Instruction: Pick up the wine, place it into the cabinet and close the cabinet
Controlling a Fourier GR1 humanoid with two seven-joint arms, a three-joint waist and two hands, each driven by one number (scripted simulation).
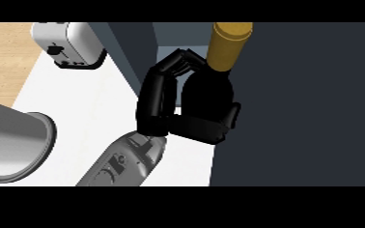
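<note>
- Dark cabinet [299, 106] fills the right side, its front meeting the white table [78, 96]
- Left robot hand [160, 96] comes in on a grey forearm from the lower edge, fingers and thumb curled round the wine [228, 48]
- The wine, dark-bodied with a gold neck, is held off the table at the cabinet's left edge; whether it is inside cannot be told
- Grey round vessel [25, 145] is cut off at the left edge
- Silver toaster [68, 41] stands at the table's far left corner
</note>
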